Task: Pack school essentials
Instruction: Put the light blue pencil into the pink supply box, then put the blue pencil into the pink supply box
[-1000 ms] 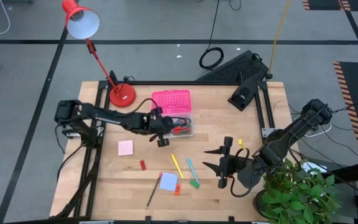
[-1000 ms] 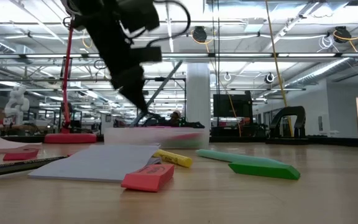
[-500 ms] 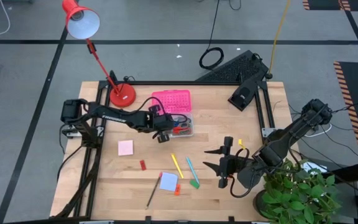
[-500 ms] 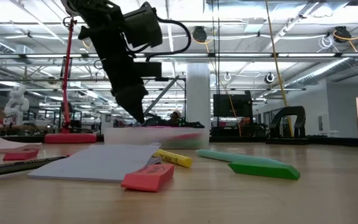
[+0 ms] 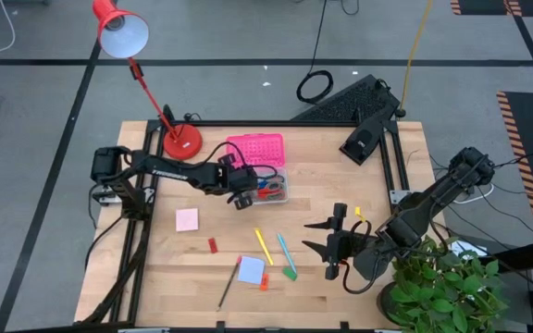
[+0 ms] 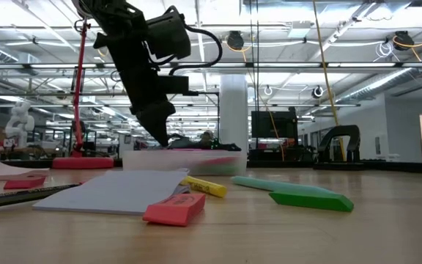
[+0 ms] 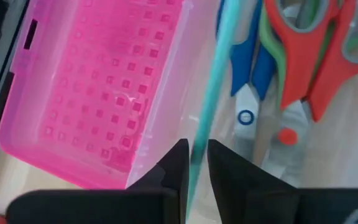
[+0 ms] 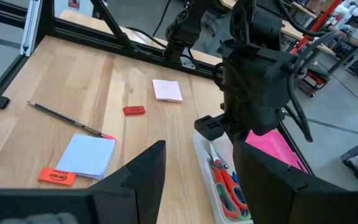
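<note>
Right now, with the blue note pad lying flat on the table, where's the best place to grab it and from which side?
Probably take the blue note pad at its bare corner toward the back of the table, coming straight down. It lies flat, a red eraser sits at its front corner and a dark pencil lies close along its left side. The right hand, open, is nearest.

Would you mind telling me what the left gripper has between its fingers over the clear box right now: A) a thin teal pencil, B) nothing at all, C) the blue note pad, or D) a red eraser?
A: in the left wrist view the left gripper is opening around a thin teal pencil, which slants down into the clear box beside the scissors.
</note>
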Controlling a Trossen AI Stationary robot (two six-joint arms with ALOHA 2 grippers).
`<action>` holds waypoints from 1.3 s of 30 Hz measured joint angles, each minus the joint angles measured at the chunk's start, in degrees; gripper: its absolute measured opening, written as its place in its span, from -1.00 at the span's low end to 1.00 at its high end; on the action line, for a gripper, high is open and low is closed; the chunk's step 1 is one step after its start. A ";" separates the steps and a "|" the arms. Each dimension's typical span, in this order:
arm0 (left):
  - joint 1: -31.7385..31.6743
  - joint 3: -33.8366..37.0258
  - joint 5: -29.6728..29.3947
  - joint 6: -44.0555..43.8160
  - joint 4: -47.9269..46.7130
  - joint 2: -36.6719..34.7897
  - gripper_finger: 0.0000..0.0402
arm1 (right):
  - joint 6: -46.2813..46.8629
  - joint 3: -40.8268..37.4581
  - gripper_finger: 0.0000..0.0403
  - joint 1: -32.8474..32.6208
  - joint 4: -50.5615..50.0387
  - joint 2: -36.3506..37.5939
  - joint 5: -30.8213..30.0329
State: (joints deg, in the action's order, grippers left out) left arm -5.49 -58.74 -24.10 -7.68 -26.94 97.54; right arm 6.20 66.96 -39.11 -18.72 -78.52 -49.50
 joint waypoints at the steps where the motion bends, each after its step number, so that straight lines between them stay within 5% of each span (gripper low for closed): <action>1: -0.09 0.00 0.00 -0.08 0.00 0.00 -0.66 | 0.00 0.00 -0.11 0.00 0.00 0.00 0.00; 20: 1.62 0.01 2.32 -1.08 0.12 -0.95 -0.61 | -0.02 0.00 -0.10 0.01 -0.02 0.00 0.02; 39: 12.73 -5.30 9.09 -4.50 -3.68 -5.70 -0.61 | 0.19 0.02 -0.10 0.02 0.00 -0.04 0.13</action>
State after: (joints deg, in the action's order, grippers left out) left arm 7.24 -64.04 -15.01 -12.18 -30.62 91.83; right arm 6.39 66.98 -39.09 -18.72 -78.56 -49.37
